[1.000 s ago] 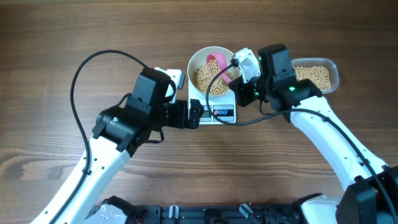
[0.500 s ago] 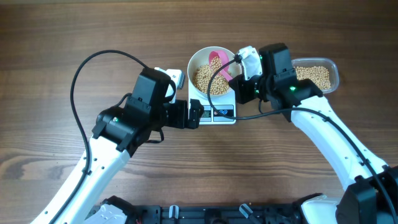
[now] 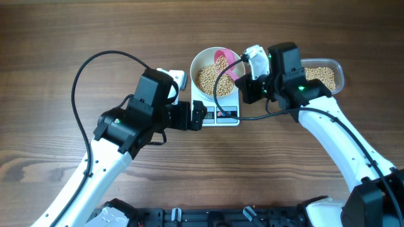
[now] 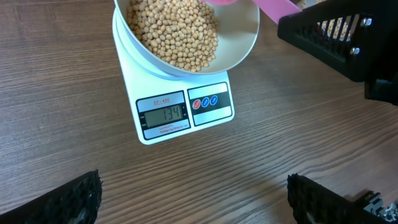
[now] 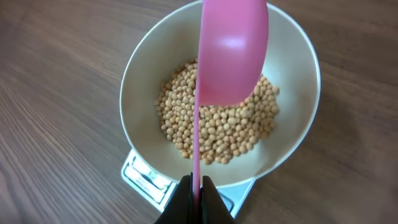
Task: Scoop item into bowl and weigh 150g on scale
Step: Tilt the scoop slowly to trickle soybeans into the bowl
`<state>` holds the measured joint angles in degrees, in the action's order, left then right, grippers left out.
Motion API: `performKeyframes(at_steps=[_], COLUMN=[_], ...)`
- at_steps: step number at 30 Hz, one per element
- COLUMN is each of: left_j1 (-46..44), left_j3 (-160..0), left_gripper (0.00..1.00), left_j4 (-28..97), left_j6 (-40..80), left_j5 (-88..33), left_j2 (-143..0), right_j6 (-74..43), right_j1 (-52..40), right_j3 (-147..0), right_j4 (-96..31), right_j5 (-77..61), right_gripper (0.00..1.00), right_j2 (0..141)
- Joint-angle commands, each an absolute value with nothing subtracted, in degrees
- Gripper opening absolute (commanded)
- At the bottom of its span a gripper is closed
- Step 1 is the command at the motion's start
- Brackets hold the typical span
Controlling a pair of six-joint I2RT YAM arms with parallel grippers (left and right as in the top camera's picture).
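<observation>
The right tool (image 5: 196,190) is clamped tight on the thin handle of a pink scoop (image 5: 233,53), whose rounded head hangs over the white bowl (image 5: 298,56), above the far side of the beans (image 5: 217,127) heaped inside. The bowl sits on the white scale (image 4: 186,87), covering most of its top; the grey display (image 4: 163,114) on the front edge reads 134, with 3 round buttons (image 4: 204,101) just beside it. The left tool (image 4: 193,199) hovers over the wooden bench (image 3: 63,38) near the front of the scale, its 2 black fingers (image 4: 68,199) spread wide apart and gripping nothing. A clear tub (image 3: 341,75) with more beans stands beside the right arm, apart from the scale.
</observation>
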<state>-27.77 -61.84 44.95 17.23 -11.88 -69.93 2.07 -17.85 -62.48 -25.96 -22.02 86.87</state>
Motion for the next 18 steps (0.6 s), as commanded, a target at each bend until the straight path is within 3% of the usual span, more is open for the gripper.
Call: performKeyframes(at_steps=[1,18], left_j1=[-28.0,-28.0], left_j3=[-62.8,-62.8], left_gripper=[1.0,1.0], left_j4=[44.8,44.8], left_j6=[17.0,16.9], left_j5=[-12.2,-12.2], left_j2=[-70.1,-70.1], right_j6=[10.5,15.4], right_j1=[-17.8,-18.0], right_j3=[-62.7,-62.7], right_j4=[-25.2,-25.0], right_j5=[-20.6,-19.0], right_gripper=[0.04,0.04], right_j2=[85.7,85.7])
